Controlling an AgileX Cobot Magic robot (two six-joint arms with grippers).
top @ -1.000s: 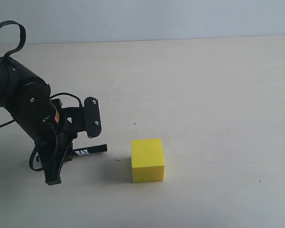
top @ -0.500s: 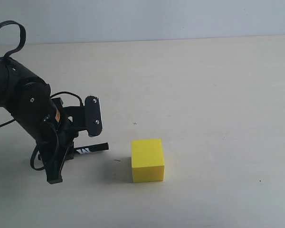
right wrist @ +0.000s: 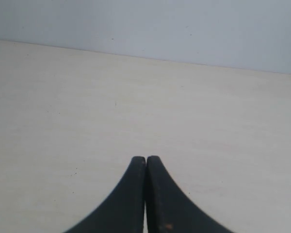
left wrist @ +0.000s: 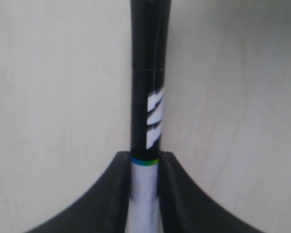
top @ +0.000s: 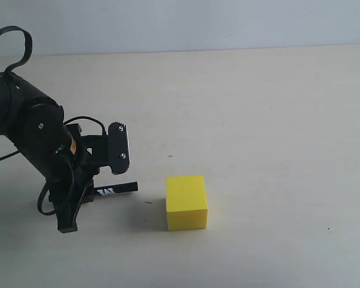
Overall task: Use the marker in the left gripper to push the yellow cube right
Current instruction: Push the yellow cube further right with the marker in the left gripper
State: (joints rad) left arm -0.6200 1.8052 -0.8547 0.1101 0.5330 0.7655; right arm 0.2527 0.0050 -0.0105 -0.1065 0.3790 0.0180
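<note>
Left gripper (left wrist: 144,162): jaws closed tight on the marker (left wrist: 150,97), pinching the white barrel right where the black section starts. Most of the pen sticks out ahead of the claw, so it's held near one end only. Right gripper (right wrist: 146,165): jaws pressed together, holding nothing, out of the way over bare table.

In the exterior view the marker (top: 117,189) lies roughly level, low over the table (top: 258,120), with its black tip pointing right at the yellow cube (top: 186,203). The tip is short of the cube's left face, with a clear gap and no contact yet. The cube sits flat on the table, right of the claw.

Risks as I see them:
- Long overhang and a small grip patch: push load could pivot the pen in the jaws or slide it back through them.
- Narrow tip on a flat face: if it lands off-centre the cube likely yaws instead of going straight right, and the tip may skate off a corner.
- Can't tell the tip's height above the table. Too low and it drags and levers in the grip; too high and it could tip the cube.
- Pen axis looks slightly angled away from the cube's centre line, so check the aim before closing the gap.
</note>
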